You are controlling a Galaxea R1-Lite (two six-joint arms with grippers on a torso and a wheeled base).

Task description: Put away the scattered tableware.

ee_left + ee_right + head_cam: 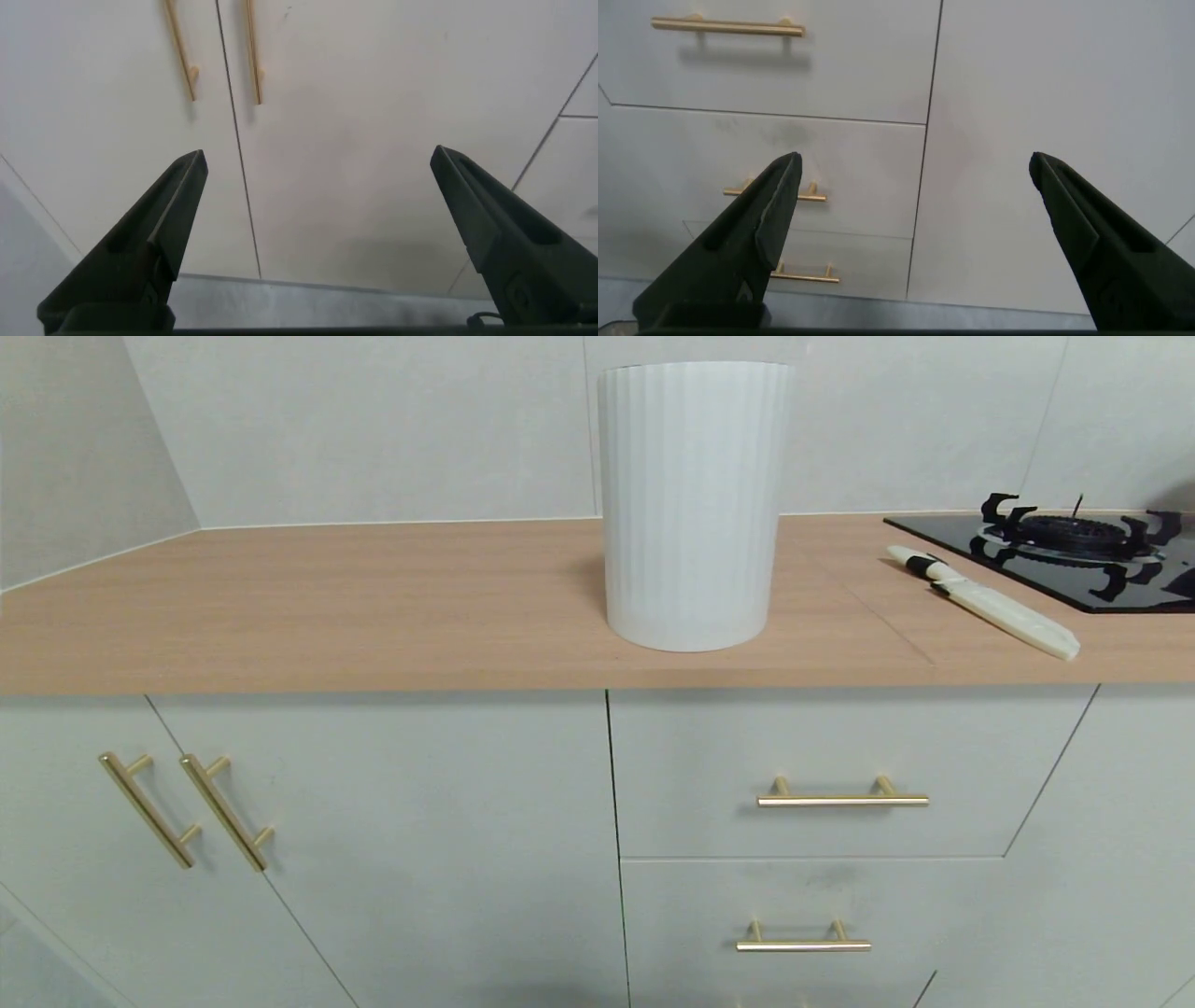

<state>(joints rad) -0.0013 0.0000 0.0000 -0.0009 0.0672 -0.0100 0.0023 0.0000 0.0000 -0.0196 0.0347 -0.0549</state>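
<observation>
A white knife with a black band near its handle lies on the wooden counter at the right, beside the hob. A tall white ribbed container stands upright in the middle of the counter. My left gripper is open, low down in front of the cabinet doors, nothing between its fingers. My right gripper is open too, facing the drawer fronts below the counter, and holds nothing.
A black gas hob sits at the counter's far right. Below are cabinet doors with two gold handles at the left and drawers with gold handles at the right. Tiled walls close off the back and left.
</observation>
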